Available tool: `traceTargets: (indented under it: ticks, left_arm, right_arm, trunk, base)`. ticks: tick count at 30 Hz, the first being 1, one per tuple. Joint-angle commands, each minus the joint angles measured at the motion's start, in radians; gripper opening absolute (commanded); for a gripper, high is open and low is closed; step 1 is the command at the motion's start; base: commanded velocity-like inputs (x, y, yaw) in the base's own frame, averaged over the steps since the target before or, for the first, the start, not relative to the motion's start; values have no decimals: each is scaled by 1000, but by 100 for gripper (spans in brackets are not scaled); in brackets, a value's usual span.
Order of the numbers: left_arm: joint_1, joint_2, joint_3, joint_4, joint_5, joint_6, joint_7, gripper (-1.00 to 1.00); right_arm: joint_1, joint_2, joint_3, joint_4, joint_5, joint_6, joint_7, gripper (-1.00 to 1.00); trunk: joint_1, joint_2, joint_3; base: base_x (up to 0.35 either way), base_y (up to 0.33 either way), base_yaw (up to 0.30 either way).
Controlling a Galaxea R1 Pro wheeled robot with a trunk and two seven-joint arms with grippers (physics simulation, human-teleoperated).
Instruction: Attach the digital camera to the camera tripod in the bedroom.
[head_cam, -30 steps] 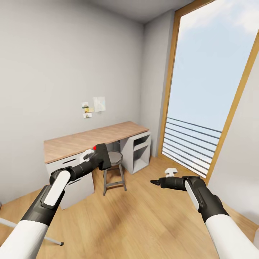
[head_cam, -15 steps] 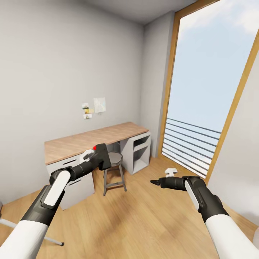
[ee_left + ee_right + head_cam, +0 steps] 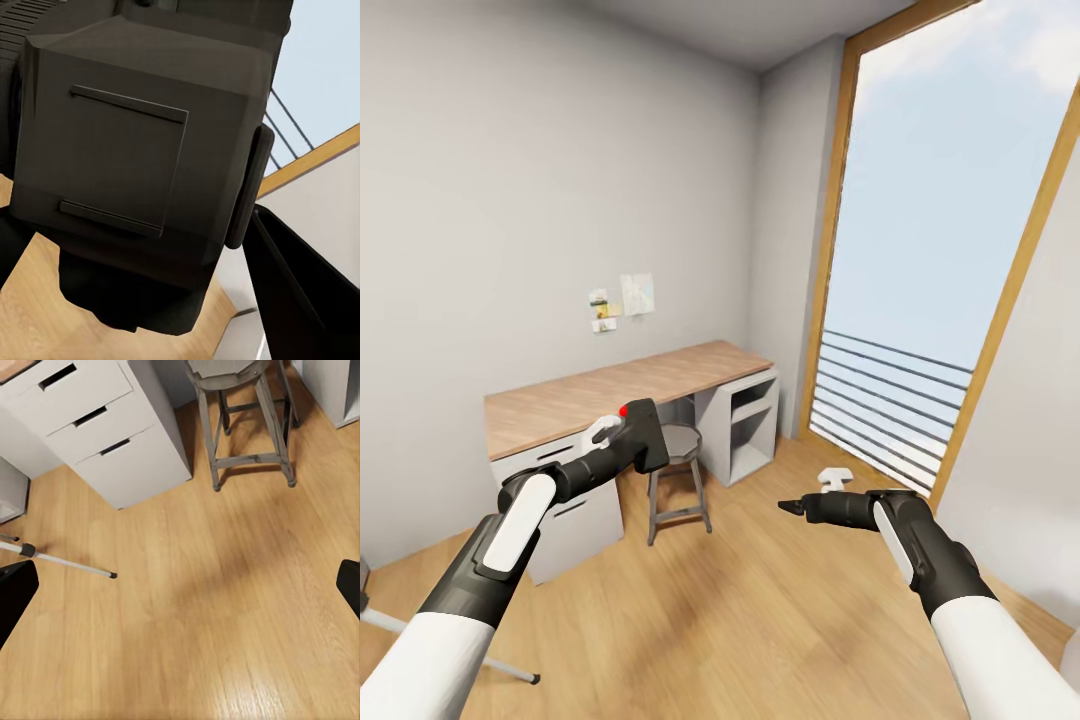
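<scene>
The digital camera, a black box with a red button on top, sits in my left gripper, which is shut on it at chest height in front of the desk. Up close its dark body crowds the left wrist view, with one finger beside it. My right gripper hovers open over the floor, its fingertips wide apart. One silver leg of the camera tripod with a black foot crosses the floor at the lower left, and the same leg shows near the drawers. The tripod's head is out of view.
A wood-topped desk stands against the grey wall, with white drawers and an open shelf unit. A grey stool stands before it. A tall window with a railing is on the right. Wood floor lies ahead.
The whole view has shifted a few pixels, so a little more of the tripod leg shows at the left edge. Both arms and the camera hold the same pose.
</scene>
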Motion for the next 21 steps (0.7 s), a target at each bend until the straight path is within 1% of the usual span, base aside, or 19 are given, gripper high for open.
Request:
traceTargets:
  ticks: [1, 7, 15, 21]
  left_arm:
    - [-1, 1, -1, -1, 5, 2, 2, -100]
    - [-1, -1, -1, -1, 1, 2, 3, -100]
    - [-1, -16, -1, 4, -1, 2, 7, -100]
    - [-1, -19, -1, 26, -2, 3, 9, -100]
  right_arm:
    - [-1, -1, 1, -1, -5, 7, -1, 100]
    - [-1, -1, 1, -1, -5, 7, -2, 100]
    - [-1, 0, 1, 0, -6, 7, -5, 100]
    - [-1, 1, 1, 0, -6, 7, -6, 100]
  trunk:
    - [-4, 6, 1]
    - [-27, 48, 20]
    - [-57, 104, 45]
    - [-80, 146, 64]
  base:
    - [0, 0, 0]
    - [0, 0, 0]
    - [0, 0, 0]
    - [0, 0, 0]
